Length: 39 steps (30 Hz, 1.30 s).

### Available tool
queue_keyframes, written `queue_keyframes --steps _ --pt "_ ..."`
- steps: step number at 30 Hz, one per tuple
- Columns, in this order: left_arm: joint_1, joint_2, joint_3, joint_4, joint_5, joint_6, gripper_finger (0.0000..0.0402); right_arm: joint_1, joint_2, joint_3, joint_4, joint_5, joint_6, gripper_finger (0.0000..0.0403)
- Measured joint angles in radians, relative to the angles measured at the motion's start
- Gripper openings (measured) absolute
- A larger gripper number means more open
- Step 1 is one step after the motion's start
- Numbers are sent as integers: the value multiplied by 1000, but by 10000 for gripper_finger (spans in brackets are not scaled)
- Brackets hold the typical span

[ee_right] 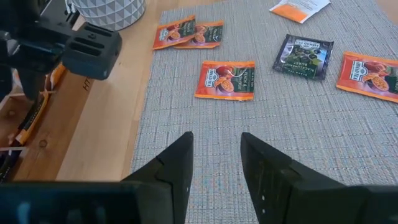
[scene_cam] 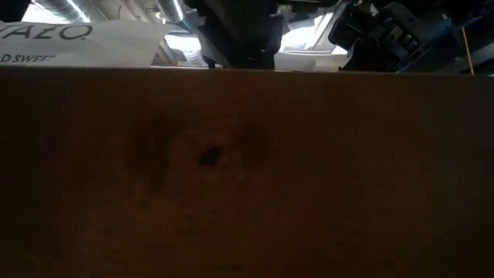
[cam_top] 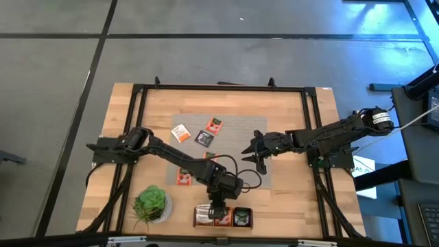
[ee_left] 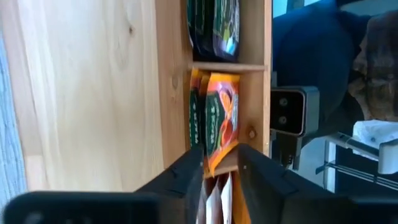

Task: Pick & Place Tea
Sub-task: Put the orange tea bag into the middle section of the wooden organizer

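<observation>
Glossy foil sachets (ee_right: 225,80), woven mat (ee_right: 323,137), wooden box (ee_left: 171,81).

- You have a pale wood desk (cam_top: 295,192) with a grey woven mat (ee_right: 311,143) on it.
- Your loose tea sachets (ee_right: 225,79) are mostly orange with red; one (ee_right: 303,57) is black, one (ee_right: 300,9) white and orange.
- Your wooden box (ee_left: 177,93) holds orange, dark green and white sachets.
- The plant (cam_top: 151,203) is green, in a white patterned pot.
- Both arms are black.
</observation>
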Motion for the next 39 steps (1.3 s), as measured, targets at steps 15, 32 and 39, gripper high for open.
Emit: queue_keyframes --steps 15,32,39 --pt "19 -180 -84 51 -72 274 150 0 0 0 9 0 -56 136" --pt "173 -451 -866 842 -254 109 149 -4 9 0 50 0 4 136" --pt "251 -451 -979 820 -280 76 152 -7 15 0 223 1 -131 136"
